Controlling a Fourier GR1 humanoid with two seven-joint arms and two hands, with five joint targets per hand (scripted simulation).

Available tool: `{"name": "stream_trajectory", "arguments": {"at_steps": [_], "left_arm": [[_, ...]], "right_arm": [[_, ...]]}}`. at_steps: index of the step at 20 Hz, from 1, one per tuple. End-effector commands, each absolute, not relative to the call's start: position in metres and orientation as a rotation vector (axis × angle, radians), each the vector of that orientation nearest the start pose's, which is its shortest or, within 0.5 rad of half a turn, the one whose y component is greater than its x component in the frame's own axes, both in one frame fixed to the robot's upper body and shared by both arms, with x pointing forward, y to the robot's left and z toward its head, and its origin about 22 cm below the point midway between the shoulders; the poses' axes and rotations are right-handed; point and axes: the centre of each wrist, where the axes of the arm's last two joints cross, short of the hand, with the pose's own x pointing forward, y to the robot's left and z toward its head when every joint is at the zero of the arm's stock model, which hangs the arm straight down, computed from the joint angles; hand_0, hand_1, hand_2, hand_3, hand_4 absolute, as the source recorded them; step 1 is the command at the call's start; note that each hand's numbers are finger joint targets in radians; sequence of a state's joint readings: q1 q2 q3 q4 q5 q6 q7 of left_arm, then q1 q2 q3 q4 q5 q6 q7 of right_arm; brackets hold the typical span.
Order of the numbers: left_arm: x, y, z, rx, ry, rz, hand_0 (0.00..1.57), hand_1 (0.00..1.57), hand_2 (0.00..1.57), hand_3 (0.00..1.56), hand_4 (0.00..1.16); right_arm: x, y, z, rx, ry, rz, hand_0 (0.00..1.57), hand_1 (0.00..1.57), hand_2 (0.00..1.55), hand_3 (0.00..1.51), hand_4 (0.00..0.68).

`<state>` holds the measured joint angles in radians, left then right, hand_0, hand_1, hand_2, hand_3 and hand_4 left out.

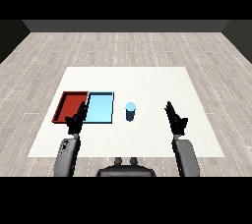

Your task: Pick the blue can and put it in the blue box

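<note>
You see the blue can (130,111) standing upright on the white tabletop (147,83), just right of the light blue tray (100,108), which lies beside the red tray (70,105). Your right hand (175,119) hovers well right of the can, fingers straight, holding nothing. Your left hand (76,121) overlaps the trays' near edges, fingers relaxed, empty.

A white table (147,78) stands on grey plank floor (123,46).
</note>
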<state>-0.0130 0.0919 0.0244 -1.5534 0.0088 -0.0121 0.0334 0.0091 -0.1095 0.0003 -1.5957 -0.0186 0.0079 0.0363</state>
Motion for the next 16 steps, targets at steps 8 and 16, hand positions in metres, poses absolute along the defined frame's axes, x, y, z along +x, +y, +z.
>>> {"name": "stream_trajectory", "arguments": {"at_steps": [8, 16], "left_arm": [[0.235, 0.236, 0.028, 0.013, -1.880, -0.053, 0.00, 0.00, 0.00, 0.00, 0.00], [0.232, 0.242, -0.005, -0.006, -1.927, -0.052, 0.00, 0.00, 0.00, 0.00, 0.00]], "right_arm": [[0.218, -0.253, 0.017, 0.188, -1.780, 0.018, 0.00, 0.00, 0.00, 0.00, 0.000], [0.197, -0.251, 0.011, 0.244, -1.804, 0.000, 0.00, 0.00, 0.00, 0.00, 0.000]]}}
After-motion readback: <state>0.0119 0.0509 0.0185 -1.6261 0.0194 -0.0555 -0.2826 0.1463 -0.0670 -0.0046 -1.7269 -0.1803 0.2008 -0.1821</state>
